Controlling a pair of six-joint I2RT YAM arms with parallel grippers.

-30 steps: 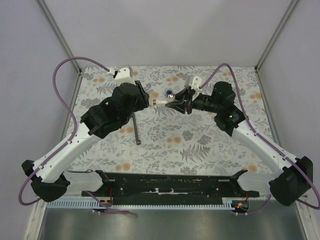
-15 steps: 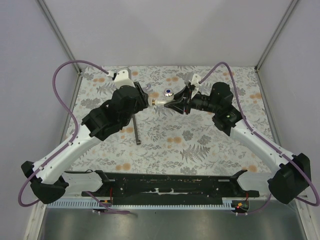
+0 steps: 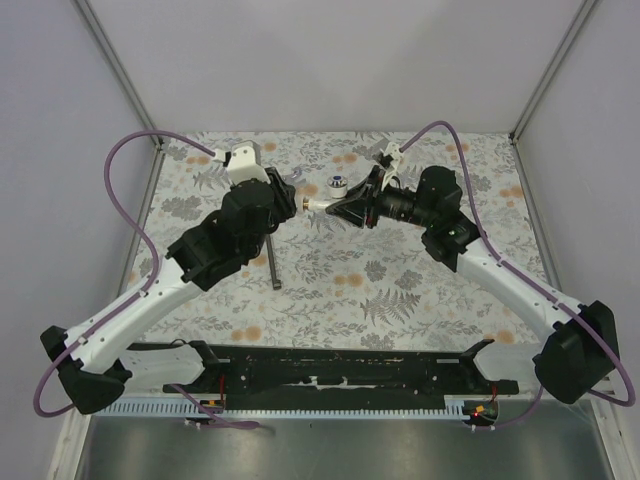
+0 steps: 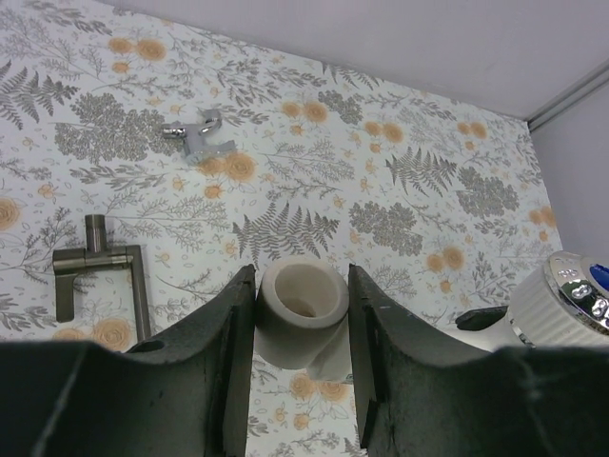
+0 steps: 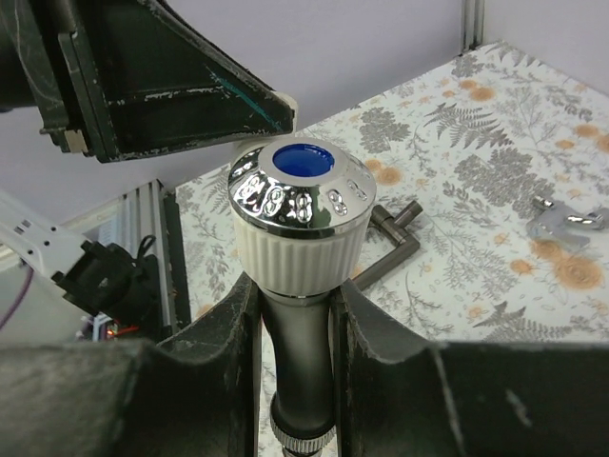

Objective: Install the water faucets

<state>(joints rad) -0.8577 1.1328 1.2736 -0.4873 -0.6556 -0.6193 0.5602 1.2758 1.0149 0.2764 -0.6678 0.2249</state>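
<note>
Currently left gripper [image 4: 298, 286] clamps white faucet pipe [image 4: 303, 319], right gripper [image 5: 290, 309] clamps blue-capped faucet [image 5: 300, 214]; both close together at table's [image 3: 400, 290] 12 o'clock, T-tool [image 3: 272, 260] at their 7 o'clock.

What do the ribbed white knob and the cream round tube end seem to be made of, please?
The ribbed white knob looks like matt plastic; its mirror-bright cap suggests chromed metal or plating. The cream round tube end looks like dull moulded plastic, showing no glare.
</note>
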